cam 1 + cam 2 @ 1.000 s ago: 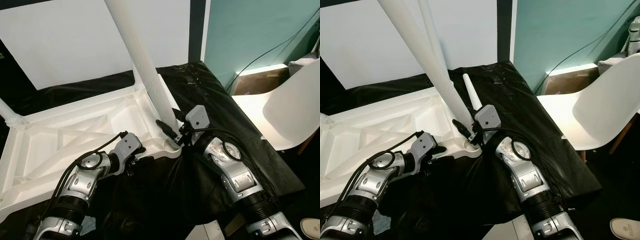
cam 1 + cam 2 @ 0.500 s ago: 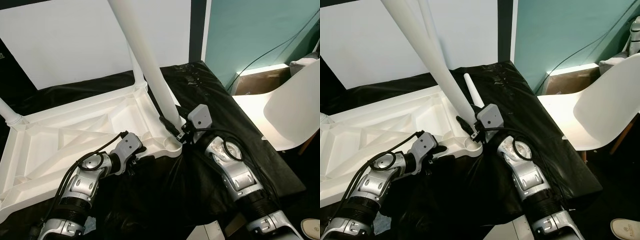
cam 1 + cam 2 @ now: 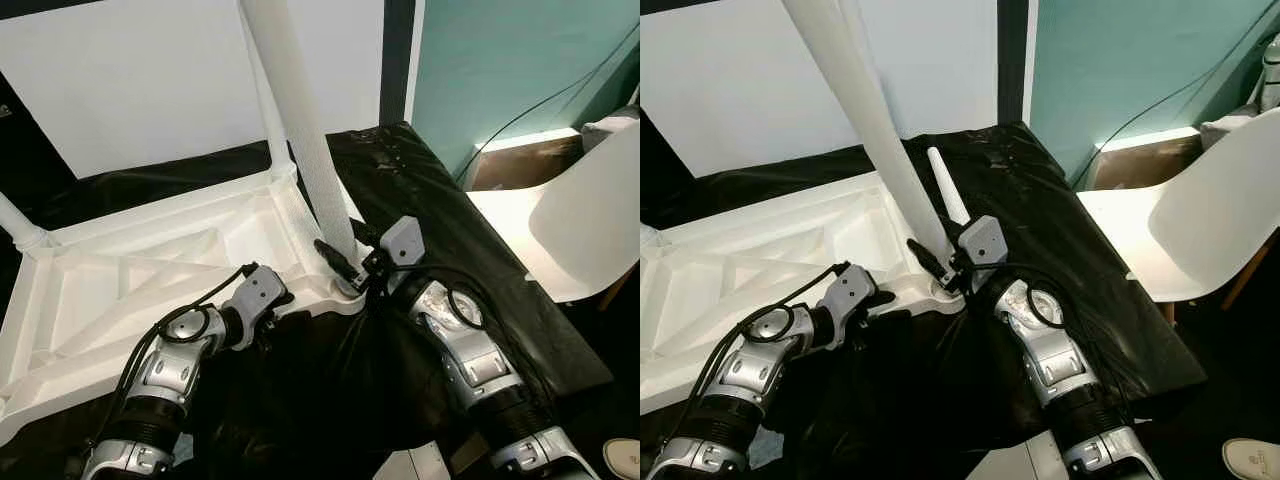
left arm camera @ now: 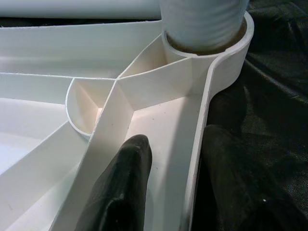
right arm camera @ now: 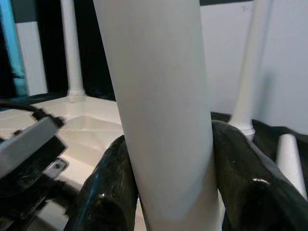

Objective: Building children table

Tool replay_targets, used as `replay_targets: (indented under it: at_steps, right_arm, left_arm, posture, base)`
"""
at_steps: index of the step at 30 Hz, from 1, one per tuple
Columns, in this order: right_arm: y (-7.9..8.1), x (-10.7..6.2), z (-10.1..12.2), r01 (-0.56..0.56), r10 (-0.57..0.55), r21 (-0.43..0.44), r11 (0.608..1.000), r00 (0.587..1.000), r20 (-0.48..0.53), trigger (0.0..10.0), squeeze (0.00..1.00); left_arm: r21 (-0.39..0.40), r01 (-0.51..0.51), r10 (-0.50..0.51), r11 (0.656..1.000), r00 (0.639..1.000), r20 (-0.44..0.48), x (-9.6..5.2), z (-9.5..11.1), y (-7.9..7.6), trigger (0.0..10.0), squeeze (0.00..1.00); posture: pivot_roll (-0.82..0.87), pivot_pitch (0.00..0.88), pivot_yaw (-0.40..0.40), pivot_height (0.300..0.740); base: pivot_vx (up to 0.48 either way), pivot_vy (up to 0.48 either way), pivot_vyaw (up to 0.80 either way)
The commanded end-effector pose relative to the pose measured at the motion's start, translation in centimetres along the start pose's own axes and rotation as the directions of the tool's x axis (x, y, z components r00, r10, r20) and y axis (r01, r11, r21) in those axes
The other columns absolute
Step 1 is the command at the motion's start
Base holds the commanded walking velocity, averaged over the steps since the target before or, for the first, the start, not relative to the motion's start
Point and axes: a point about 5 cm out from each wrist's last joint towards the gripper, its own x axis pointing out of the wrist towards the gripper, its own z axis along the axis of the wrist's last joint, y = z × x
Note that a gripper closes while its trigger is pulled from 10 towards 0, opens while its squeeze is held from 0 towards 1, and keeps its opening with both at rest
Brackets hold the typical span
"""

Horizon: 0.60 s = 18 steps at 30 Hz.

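The white table top (image 3: 120, 275) lies upside down on a black sheet. A long white leg (image 3: 305, 150) stands in the near right corner socket (image 4: 233, 41), leaning slightly left. My right gripper (image 3: 342, 265) is shut on this leg just above the socket, with a black finger (image 5: 110, 192) on each side of it. My left gripper (image 3: 268, 312) is open around the table top's near rim (image 4: 198, 139) beside that corner, one finger (image 4: 122, 185) inside the rim and one outside. Another leg (image 3: 262, 95) stands at the far corner and a third (image 3: 15, 228) at the left.
A loose white leg (image 3: 948, 190) lies on the black sheet (image 3: 430, 200) beyond my right gripper. A white chair (image 3: 585, 215) stands close on the right, with a cardboard box (image 3: 525, 160) and a cable behind it. A white board (image 3: 130, 80) leans at the back.
The leg held by my right gripper has swung from leaning left towards upright over the corner socket. My left gripper has stayed on the rim.
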Motion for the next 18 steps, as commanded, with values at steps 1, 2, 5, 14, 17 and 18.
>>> replay_targets:
  at_steps: [1,2,5,14,17,18]
  right_arm:
    - [0.4,-0.7,-1.6,-0.033,0.035,0.029,0.999,0.996,-0.079,10.0,0.0]
    - [0.6,-0.9,-1.7,-0.056,0.057,0.022,0.998,0.995,-0.083,10.0,0.0]
    - [0.8,-1.1,-1.8,-0.078,0.078,0.01,0.997,0.993,-0.09,10.0,0.0]
    - [0.7,-3.0,-2.6,-0.066,0.069,0.028,0.997,0.988,-0.14,10.0,0.0]
    - [0.6,-3.4,-2.7,-0.054,0.058,0.034,0.998,0.987,-0.148,10.0,0.0]
    - [0.5,-3.6,-2.7,-0.048,0.053,0.038,0.998,0.987,-0.15,10.0,0.0]
  left_arm:
    - [-0.037,-0.251,0.249,0.967,0.967,-0.048,-0.4,-1.2,1.1,10.0,0.0]
    - [-0.037,-0.252,0.251,0.967,0.967,-0.048,-0.4,-1.2,1.2,10.0,0.0]
    - [-0.036,-0.254,0.253,0.966,0.966,-0.047,-0.4,-1.2,1.2,10.0,0.0]
    - [-0.035,-0.253,0.251,0.967,0.967,-0.04,-0.2,-1.1,1.1,10.0,0.0]
    - [-0.035,-0.251,0.25,0.967,0.968,-0.039,-0.1,-1.1,1.1,10.0,0.0]
    - [-0.035,-0.25,0.249,0.967,0.968,-0.038,-0.1,-1.1,1.1,10.0,0.0]
  posture:
    - [-0.05,0.0,0.066,0.74]
    - [-0.05,0.0,0.065,0.74]
    - [-0.05,0.0,0.064,0.74]
    - [-0.06,0.0,0.064,0.74]
    - [-0.06,0.0,0.064,0.74]
    - [-0.08,0.0,0.072,0.74]
  base:
    - [0.0,0.0,0.0]
    - [0.0,0.0,0.0]
    - [0.0,0.0,0.0]
    - [0.0,0.0,0.0]
    - [0.0,0.0,0.0]
    - [0.0,0.0,0.0]
